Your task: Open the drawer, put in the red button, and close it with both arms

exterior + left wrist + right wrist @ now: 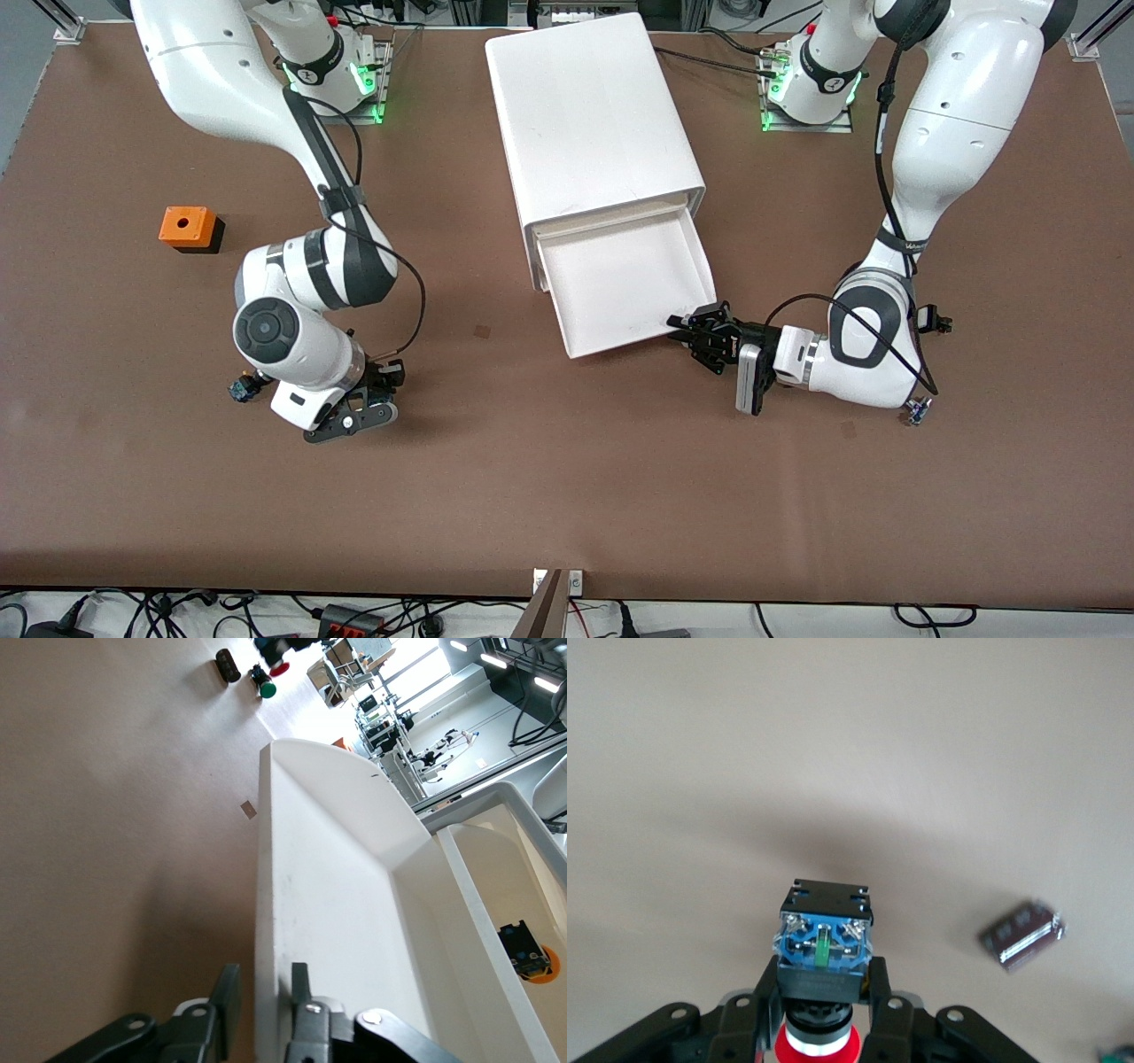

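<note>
The red button was seen pinched in the right gripper, well above the table toward the right arm's end. The drawer stood pulled out, its front corner between the left gripper's opening fingers. The likely next move was a carry over the tray and release.

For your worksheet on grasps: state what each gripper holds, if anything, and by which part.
The right gripper holds the red button by its black body. The left gripper holds nothing; its fingers stand open around the front wall of the open drawer, near one corner.
</note>
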### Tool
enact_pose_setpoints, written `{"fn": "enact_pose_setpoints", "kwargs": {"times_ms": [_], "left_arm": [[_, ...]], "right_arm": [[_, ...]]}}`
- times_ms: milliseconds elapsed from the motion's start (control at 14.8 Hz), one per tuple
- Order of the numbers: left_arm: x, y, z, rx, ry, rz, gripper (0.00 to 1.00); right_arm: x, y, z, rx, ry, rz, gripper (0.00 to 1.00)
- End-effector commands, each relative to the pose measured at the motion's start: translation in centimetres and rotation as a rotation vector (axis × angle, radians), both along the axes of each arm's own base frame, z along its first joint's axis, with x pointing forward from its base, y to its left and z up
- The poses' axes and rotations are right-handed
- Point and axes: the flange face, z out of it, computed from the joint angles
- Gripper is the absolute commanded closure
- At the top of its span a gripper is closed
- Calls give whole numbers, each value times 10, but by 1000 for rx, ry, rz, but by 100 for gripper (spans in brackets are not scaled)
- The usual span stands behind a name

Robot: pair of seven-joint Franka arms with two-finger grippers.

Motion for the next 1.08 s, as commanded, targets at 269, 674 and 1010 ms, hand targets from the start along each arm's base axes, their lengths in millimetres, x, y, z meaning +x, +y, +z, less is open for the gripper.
{"fn": "enact_pose_setpoints", "kwargs": {"times_ms": [269,674,1010], "left_arm": [[32,47,91,317,198,-112,0],[40,85,170,895,98,-162,0],[60,77,240,1350,-210,-152,0]], "right_arm": [[-37,126,134,115,-2,131,100],[-113,269,133,188,-92,250,100],[-139,316,103,222,-99,252,100]]}}
